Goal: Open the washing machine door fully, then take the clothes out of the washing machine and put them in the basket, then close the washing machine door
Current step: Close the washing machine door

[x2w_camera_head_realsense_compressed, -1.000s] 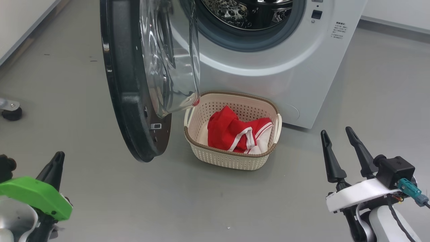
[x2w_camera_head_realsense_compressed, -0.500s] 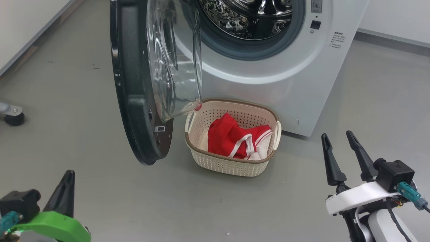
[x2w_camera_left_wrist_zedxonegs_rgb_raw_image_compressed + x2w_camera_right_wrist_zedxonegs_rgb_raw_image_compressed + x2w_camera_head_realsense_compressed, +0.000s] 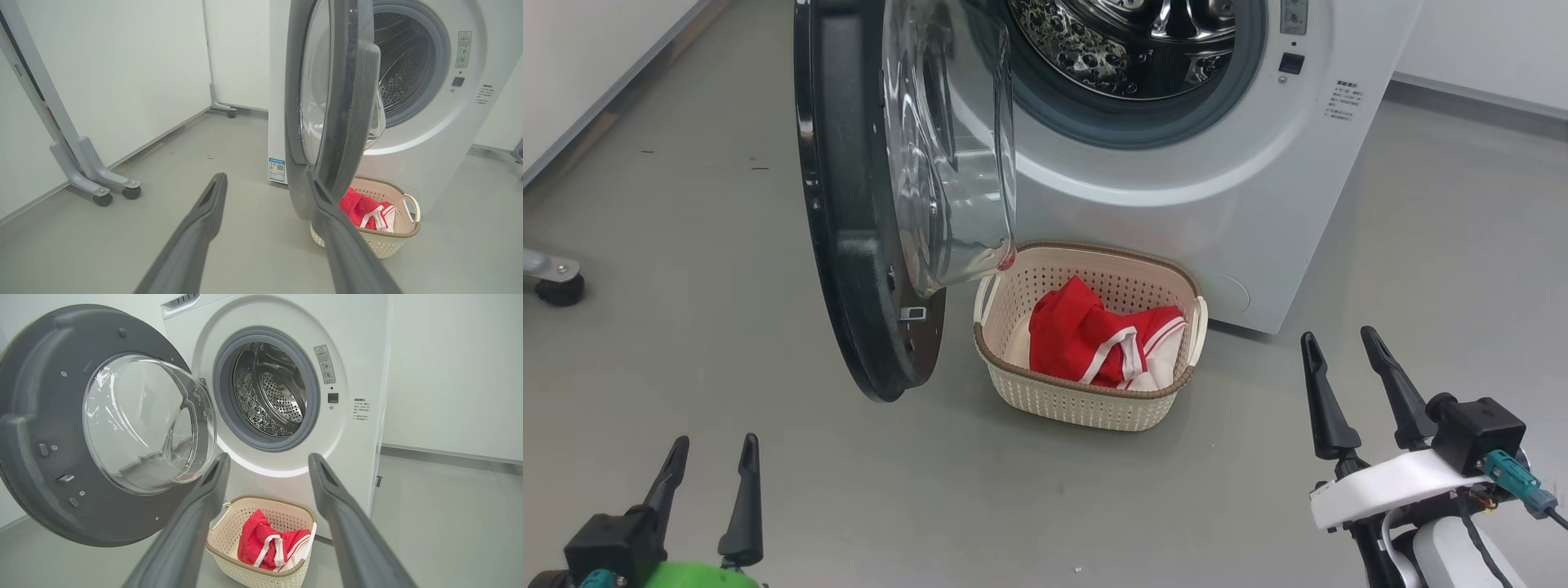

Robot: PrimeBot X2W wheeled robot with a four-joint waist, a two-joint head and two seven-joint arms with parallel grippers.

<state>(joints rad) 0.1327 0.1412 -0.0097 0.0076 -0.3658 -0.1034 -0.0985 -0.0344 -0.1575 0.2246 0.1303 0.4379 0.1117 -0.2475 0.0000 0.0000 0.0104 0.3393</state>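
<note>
The washing machine (image 3: 1225, 171) stands at the top of the head view, its steel drum (image 3: 271, 396) bare inside. Its black-rimmed door (image 3: 866, 212) hangs open to the left, edge-on to me, the glass bowl (image 3: 143, 424) bulging inward. In front sits the cream basket (image 3: 1094, 400) holding the red and white clothes (image 3: 1098, 339). My left gripper (image 3: 712, 449) is open low at the bottom left, well short of the door, nothing between its fingers. At the lower right my right gripper (image 3: 1337, 341) also stands open and empty, right of the basket.
Grey floor spreads all around. A castered frame foot (image 3: 551, 282) sits at the far left, and a wheeled panel stand (image 3: 88, 179) lines the white wall. A white wall and skirting run behind the machine at the right.
My left gripper has opened from shut and now points both fingers up the head view. The head camera tilted slightly, shifting the machine and basket down the picture. The right gripper stayed put.
</note>
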